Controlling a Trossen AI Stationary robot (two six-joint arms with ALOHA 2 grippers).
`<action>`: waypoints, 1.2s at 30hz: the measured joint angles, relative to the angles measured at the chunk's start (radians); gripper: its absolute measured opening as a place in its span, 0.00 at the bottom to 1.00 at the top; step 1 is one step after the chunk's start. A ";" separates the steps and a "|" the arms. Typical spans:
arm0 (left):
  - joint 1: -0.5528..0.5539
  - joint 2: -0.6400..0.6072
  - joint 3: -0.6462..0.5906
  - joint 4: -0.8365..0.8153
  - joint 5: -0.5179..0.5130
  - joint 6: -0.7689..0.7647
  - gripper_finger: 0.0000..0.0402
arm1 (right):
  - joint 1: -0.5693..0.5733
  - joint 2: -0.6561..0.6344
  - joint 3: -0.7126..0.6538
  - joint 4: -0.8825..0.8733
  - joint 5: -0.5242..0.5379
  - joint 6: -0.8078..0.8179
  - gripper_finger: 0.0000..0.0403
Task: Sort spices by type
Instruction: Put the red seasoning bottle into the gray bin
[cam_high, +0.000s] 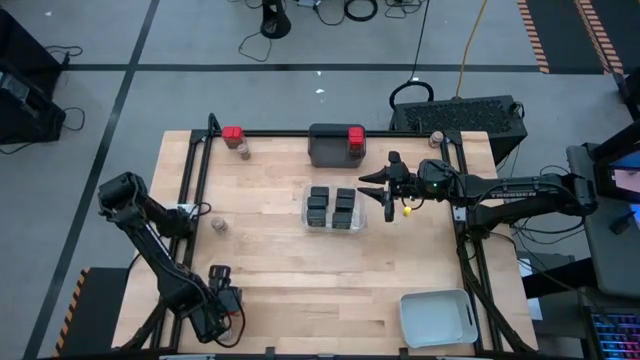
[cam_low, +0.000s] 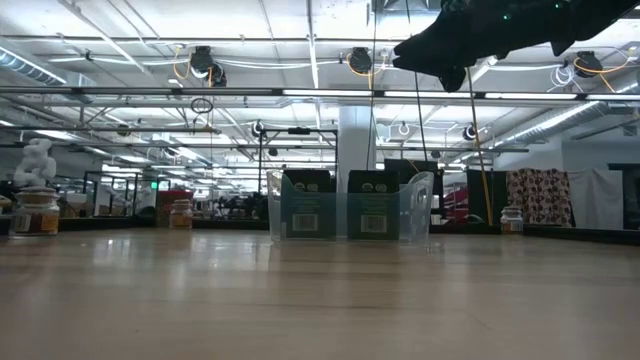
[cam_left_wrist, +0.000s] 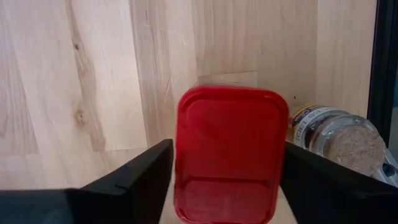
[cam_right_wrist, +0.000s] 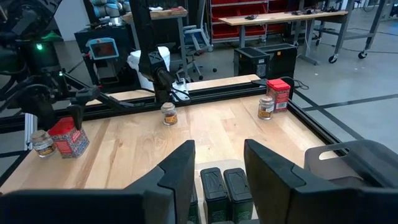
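At the near left corner of the surface (cam_high: 270, 260), my left gripper (cam_left_wrist: 221, 186) straddles a red-topped tin (cam_left_wrist: 227, 152), one finger on each flank with a slim gap either side, jaws parted and nothing yet gripped. The tin's wider face spans the space between my fingers; a round jar (cam_left_wrist: 339, 134) stands upright just beside it. This arm is plainly the nearer. My right gripper (cam_right_wrist: 217, 162) hovers empty and partly open above the black boxes (cam_right_wrist: 225, 186) in the clear tray (cam_high: 335, 210) mid-surface. I judge closing comes next.
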 joint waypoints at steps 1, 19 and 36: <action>0.000 0.000 0.000 0.000 0.000 0.000 0.64 | 0.000 0.000 0.000 0.000 0.000 0.000 0.30; 0.094 -0.091 0.043 -0.182 -0.089 0.036 0.57 | 0.000 0.000 0.000 -0.017 0.000 -0.004 0.30; 0.730 -0.227 0.097 0.109 -0.278 0.722 0.57 | -0.004 0.000 0.000 -0.144 0.011 -0.091 0.30</action>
